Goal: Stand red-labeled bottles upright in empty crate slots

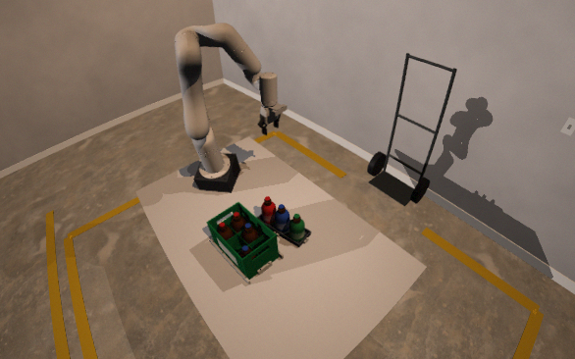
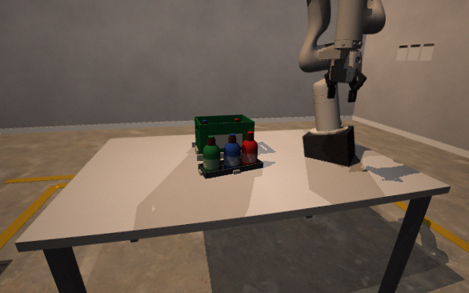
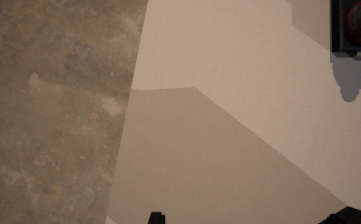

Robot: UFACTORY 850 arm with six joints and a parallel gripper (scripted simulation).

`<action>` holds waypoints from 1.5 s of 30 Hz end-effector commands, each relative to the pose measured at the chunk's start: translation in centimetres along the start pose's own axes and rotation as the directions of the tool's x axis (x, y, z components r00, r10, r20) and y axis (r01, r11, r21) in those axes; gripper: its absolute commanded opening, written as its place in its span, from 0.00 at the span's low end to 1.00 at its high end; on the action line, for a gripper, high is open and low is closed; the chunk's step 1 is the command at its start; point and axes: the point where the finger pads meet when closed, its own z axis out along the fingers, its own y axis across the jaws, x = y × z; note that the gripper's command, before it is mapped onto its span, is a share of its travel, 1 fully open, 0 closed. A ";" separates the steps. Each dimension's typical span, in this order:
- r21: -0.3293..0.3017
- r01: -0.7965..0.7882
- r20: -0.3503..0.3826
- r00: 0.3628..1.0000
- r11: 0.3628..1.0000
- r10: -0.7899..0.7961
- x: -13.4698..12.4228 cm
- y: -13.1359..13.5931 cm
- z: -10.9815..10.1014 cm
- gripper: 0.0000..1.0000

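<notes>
A red-labeled bottle (image 1: 268,210) stands at one end of the black tray (image 1: 287,230), beside a blue-labeled bottle (image 1: 282,219) and a green-labeled bottle (image 1: 296,228). The same three show in the exterior view: red (image 2: 249,150), blue (image 2: 232,153), green (image 2: 211,156). The green crate (image 1: 243,241) next to the tray holds several brown bottles with red and blue caps. My gripper (image 1: 269,123) is open and empty, high in the air near the arm base, far from the tray; it also shows in the exterior view (image 2: 342,90). The wrist view catches the tray corner (image 3: 355,27).
The arm base (image 1: 216,176) sits at the table's far end. A hand truck (image 1: 412,132) leans on the wall beyond the table. The table edge (image 3: 131,100) runs through the wrist view, with floor beyond it.
</notes>
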 end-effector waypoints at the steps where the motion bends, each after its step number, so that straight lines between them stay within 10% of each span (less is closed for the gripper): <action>1: 0.014 -0.065 0.013 0.998 0.998 0.065 4.0 1.2 0.4 1.00; 25: 0.051 -0.380 0.037 0.925 0.924 0.379 20.0 14.9 3.2 1.00; 45: 0.054 -0.592 0.023 0.806 0.804 0.592 26.5 31.5 5.9 1.00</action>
